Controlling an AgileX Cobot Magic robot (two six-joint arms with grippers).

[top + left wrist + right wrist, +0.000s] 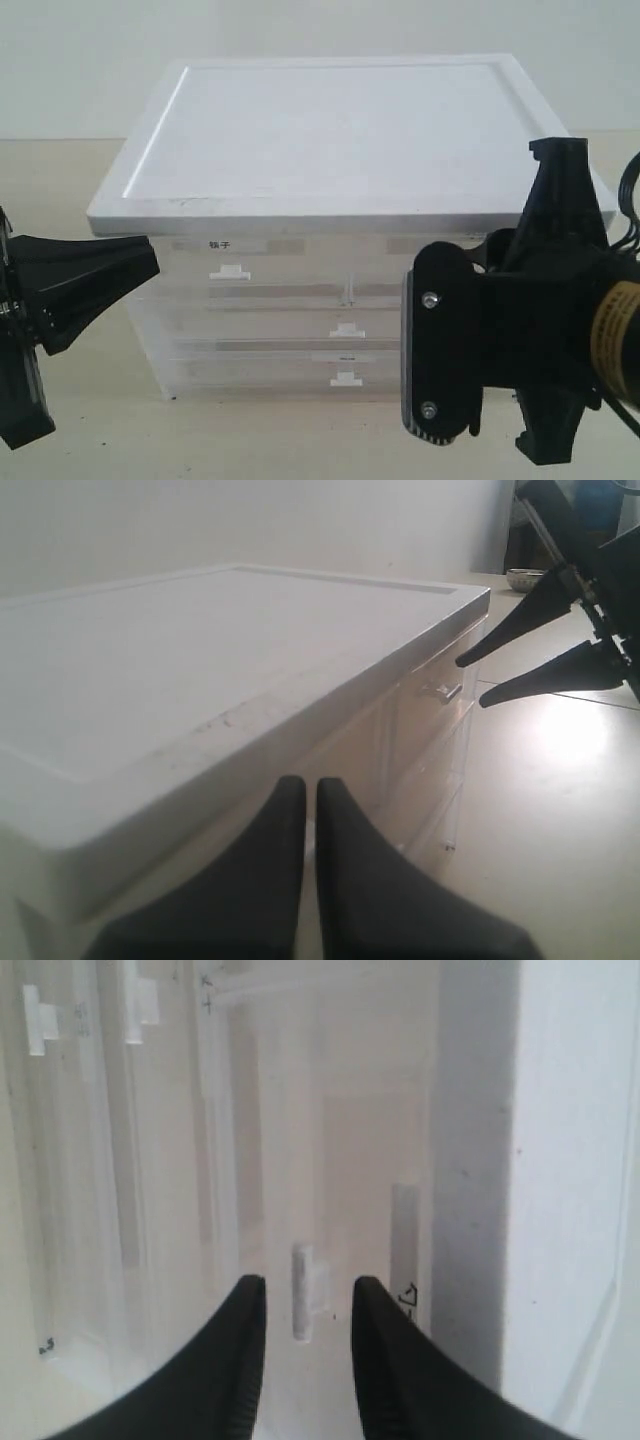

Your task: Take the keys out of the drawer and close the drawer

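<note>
The drawer (330,1160) is the clear half-width one at the top right of the cabinet (330,130), and it looks pushed in. Its white pull tab (305,1305) shows in the gap between my right gripper's (308,1282) open fingers, neither finger touching it. In the exterior view the right arm (520,350) covers most of this drawer (380,268). My left gripper (308,782) is shut on nothing and hovers off the cabinet's left front corner (150,262). The keys are hidden.
The cabinet has a wide white lid (200,660). The top left drawer carries a bold dark label (220,245), and full-width clear drawers (300,350) lie below. The left wrist view shows the right gripper (478,683) at the cabinet's front and a small bowl (525,578) far behind it.
</note>
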